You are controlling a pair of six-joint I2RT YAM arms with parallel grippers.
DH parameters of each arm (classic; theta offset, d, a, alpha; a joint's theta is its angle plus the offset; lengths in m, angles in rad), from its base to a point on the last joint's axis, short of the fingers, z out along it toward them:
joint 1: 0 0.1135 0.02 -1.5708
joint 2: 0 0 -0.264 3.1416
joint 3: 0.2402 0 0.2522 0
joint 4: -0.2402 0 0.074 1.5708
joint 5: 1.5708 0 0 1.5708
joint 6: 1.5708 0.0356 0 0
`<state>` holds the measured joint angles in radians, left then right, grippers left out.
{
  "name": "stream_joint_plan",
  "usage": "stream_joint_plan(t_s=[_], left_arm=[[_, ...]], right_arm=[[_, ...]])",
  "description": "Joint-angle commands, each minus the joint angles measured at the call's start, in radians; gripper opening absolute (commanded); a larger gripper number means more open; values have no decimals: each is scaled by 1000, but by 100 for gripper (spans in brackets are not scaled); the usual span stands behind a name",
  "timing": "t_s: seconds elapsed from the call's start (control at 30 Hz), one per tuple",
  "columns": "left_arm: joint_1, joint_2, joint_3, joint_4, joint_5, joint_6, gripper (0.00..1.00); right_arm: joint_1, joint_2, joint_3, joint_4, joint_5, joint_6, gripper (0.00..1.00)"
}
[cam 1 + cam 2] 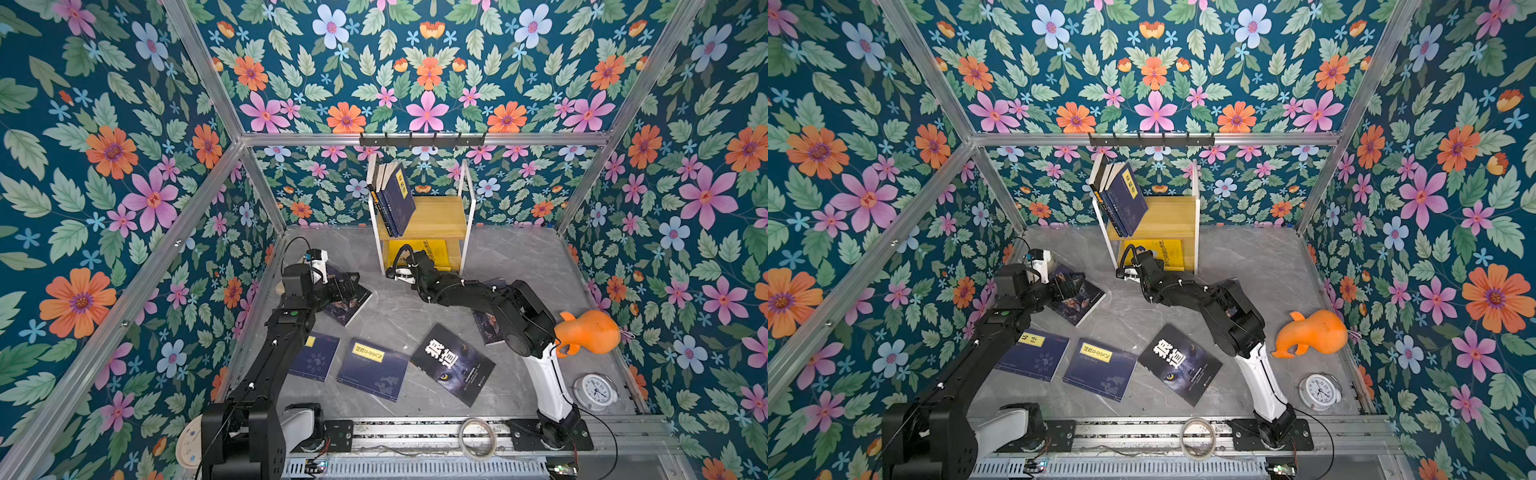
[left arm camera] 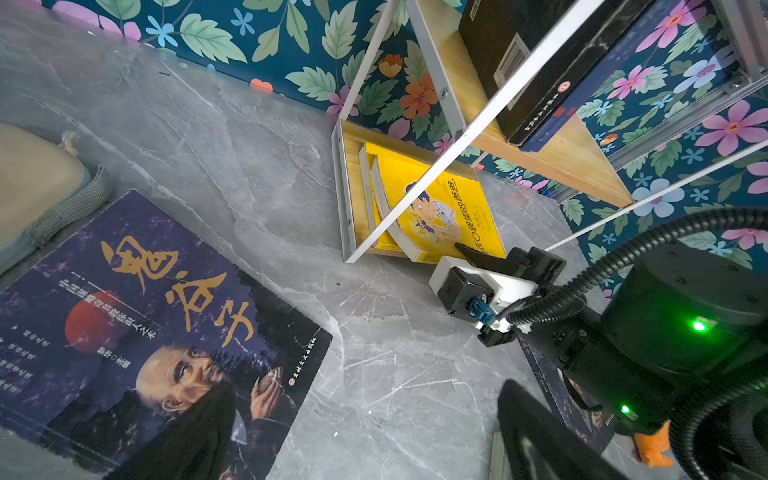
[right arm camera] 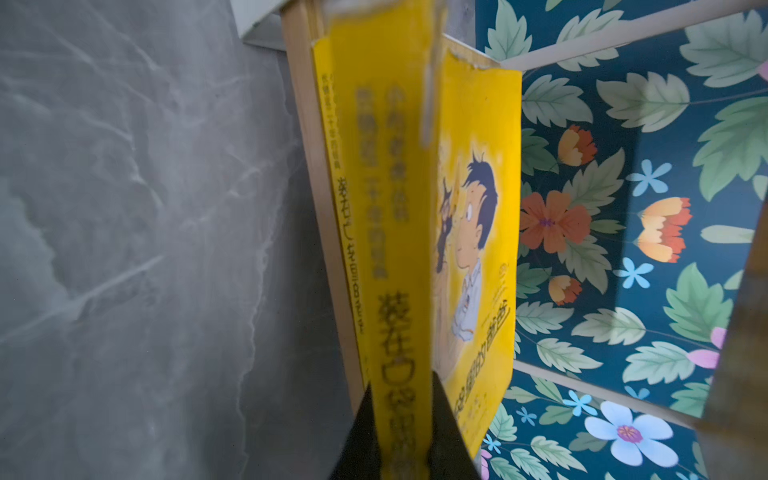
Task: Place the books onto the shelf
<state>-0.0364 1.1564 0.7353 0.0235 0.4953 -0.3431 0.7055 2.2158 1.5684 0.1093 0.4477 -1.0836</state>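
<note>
Right now the right gripper [image 3: 399,419] is clamped narrow on the spine of a yellow book [image 3: 386,216], with one finger on each side. That book stands tilted in the lower tier of the shelf [image 1: 440,216], which sits at the back of the table [image 1: 519,270]. It rests against a second yellow book [image 2: 365,187] beside it.

On the upper board, the leaning books [image 1: 397,199], navy covers outermost, tip left against the white frame.

The left gripper [image 1: 348,286] is spread wide and holds nothing. It hangs over a dark book [image 2: 145,332] with orange characters, which lies flat near the left wall.

Nearer the front, three more books lie flat on the table, close but not touching. They are a navy book [image 1: 316,357] partly under the left arm, another navy one [image 1: 372,370] with a yellow label, and a wolf book [image 1: 453,363] with white characters. One more book [image 1: 488,326] is mostly hidden under the right arm.

An orange toy [image 1: 588,332] and a white clock [image 1: 594,388] sit by the right wall.
</note>
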Motion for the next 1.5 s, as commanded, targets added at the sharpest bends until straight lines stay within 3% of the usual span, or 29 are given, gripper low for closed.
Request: stream_joint_plan(t_s=[0.0,0.6,0.63,0.77,0.97,1.17,1.47], left_arm=[[1,-3,8,7,-4,-6,100],[3,-2,8,22,4,0,100],[3,3,9,23,2,0,100],[4,0,20,4,-9,5,100],[18,4,28,-5,-4,-14,100],[22,1,25,-2,-2,-17,100],[23,-6,20,-3,-4,-9,100]], right_arm=[[-4,27,45,-118,-58,41,0],[-40,87,164,-130,-92,45,1],[-40,84,161,-134,-95,50,5],[-36,39,132,-150,-161,72,39],[-43,-61,134,-331,-321,166,63],[-87,-98,158,-512,-426,177,64],[-144,-20,240,-535,-454,166,62]])
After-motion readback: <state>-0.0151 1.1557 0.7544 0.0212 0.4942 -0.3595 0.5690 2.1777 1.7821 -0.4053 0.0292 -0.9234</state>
